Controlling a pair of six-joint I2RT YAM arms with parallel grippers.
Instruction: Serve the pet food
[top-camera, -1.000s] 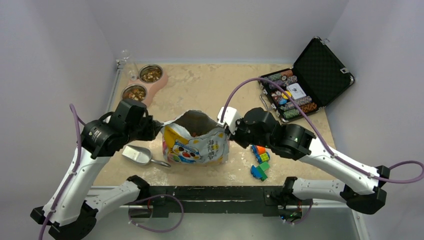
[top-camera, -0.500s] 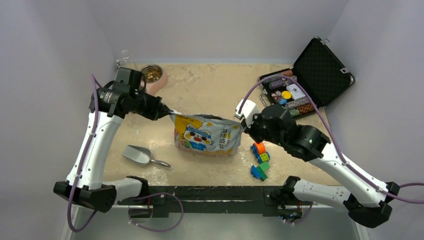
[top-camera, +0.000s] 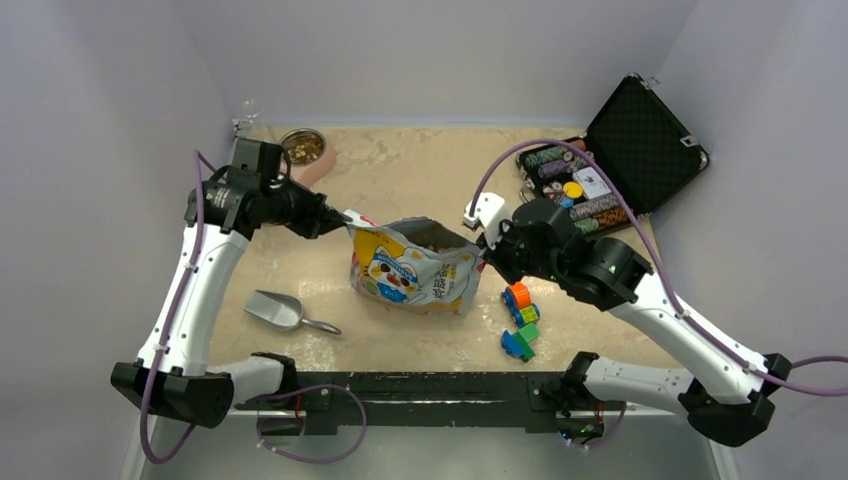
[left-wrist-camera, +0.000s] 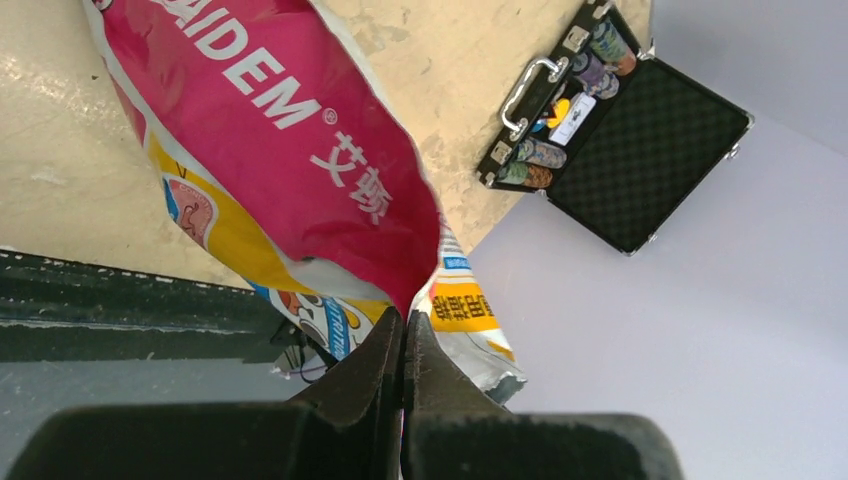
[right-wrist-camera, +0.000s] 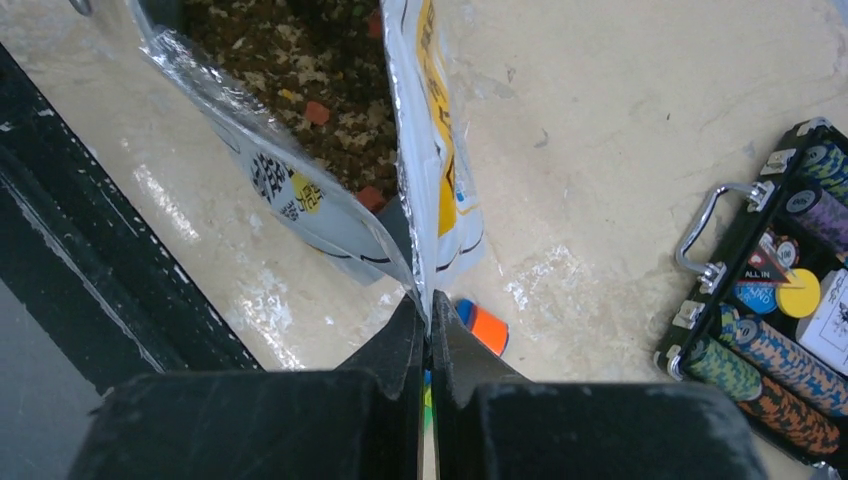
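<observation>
The pet food bag (top-camera: 410, 275), white, yellow and red with a cartoon cat, hangs between both grippers above the table's middle, its mouth open upward. Brown kibble (top-camera: 430, 236) shows inside; it also shows in the right wrist view (right-wrist-camera: 300, 70). My left gripper (top-camera: 340, 217) is shut on the bag's left top corner; the left wrist view shows its jaws pinching the red side of the bag (left-wrist-camera: 300, 130). My right gripper (top-camera: 483, 250) is shut on the bag's right top edge (right-wrist-camera: 425, 180).
A pink stand with a steel bowl of kibble (top-camera: 303, 148) sits at the back left, partly hidden by the left arm. A metal scoop (top-camera: 280, 310) lies at the front left. Toy blocks (top-camera: 520, 320) lie right of the bag. An open black case of poker chips (top-camera: 590, 190) stands at the right.
Both grippers shifted the bag a little to the right. The left arm swung toward the bowls. In the last half second the bag's mouth opened and the right side dropped slightly.
</observation>
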